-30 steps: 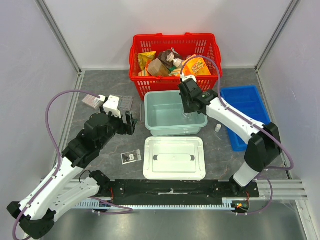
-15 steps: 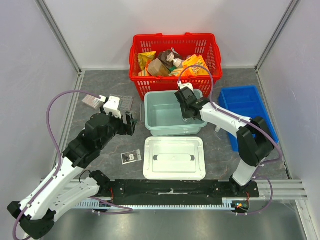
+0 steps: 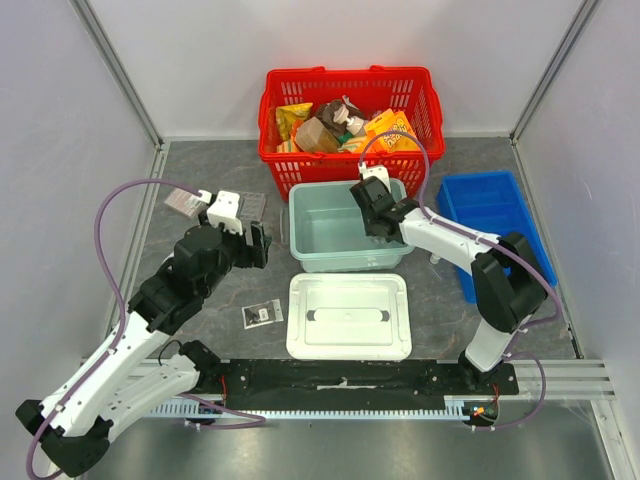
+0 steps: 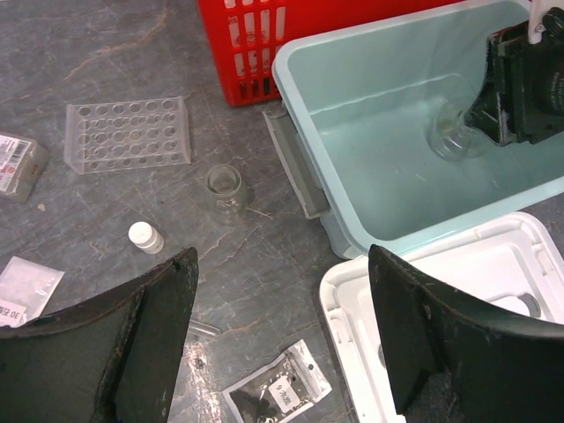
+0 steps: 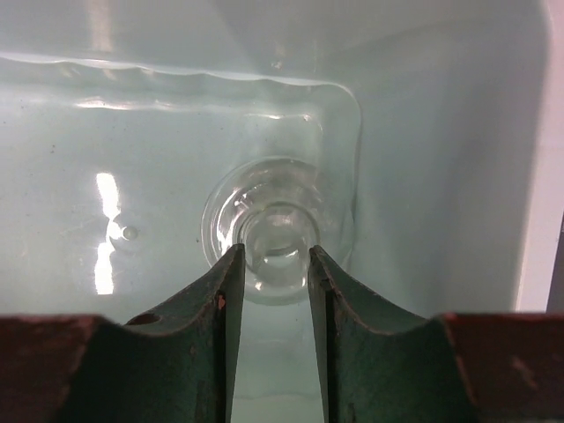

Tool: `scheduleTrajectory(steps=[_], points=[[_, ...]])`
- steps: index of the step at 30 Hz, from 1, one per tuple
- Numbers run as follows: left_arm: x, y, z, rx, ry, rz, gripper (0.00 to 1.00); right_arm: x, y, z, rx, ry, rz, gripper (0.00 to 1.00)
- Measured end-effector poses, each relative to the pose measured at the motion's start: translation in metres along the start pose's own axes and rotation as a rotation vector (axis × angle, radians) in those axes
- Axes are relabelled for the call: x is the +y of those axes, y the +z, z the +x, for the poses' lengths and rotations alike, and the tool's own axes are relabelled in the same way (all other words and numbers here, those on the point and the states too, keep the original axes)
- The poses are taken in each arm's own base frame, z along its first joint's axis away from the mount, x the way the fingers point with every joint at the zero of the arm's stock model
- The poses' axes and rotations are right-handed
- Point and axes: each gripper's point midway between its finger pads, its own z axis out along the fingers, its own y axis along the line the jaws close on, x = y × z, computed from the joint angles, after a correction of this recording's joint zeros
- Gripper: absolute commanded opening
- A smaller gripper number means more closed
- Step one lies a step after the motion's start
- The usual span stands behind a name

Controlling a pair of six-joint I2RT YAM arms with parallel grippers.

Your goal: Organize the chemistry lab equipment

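Both right fingers [image 5: 220,308] open around the neck of a glass flask [image 5: 282,189] inside the teal bin [image 3: 345,262]; the left fingers [image 4: 145,335] gape wide, empty, toward the middle of the counter [image 3: 440,310].

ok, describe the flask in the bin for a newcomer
Find the pale green bin in front of the red basket. Near its right wall stands a clear glass flask, neck between the right gripper's opening fingers; the other glass jar sits outside it.

Bright, even light; white glare streaks beside the flask [image 5: 275,231]
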Motion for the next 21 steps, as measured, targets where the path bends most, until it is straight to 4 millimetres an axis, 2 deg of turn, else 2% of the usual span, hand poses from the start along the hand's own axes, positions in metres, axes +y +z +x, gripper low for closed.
scheduleTrajectory(steps=[4, 9, 12, 16, 18, 21], points=[[0.007, 0.001, -0.001, -0.006, -0.005, -0.040, 0.83, 0.003, -0.004, -0.003, -0.006, 0.010, -0.027, 0.47], [0.011, 0.008, 0.004, 0.019, -0.022, -0.080, 0.81, 0.009, -0.030, -0.021, -0.043, 0.035, -0.113, 0.49], [0.014, 0.015, 0.008, 0.062, -0.038, -0.120, 0.80, 0.011, -0.056, -0.042, -0.101, 0.062, -0.182, 0.52], [0.026, 0.025, 0.001, 0.125, -0.102, -0.182, 0.77, 0.010, -0.099, -0.066, -0.193, 0.083, -0.286, 0.61], [0.037, 0.032, -0.008, 0.150, -0.159, -0.210, 0.74, 0.007, -0.123, -0.077, -0.246, 0.091, -0.336, 0.69], [0.053, 0.044, -0.018, 0.177, -0.245, -0.231, 0.72, 0.001, -0.157, -0.091, -0.325, 0.097, -0.403, 0.87]])
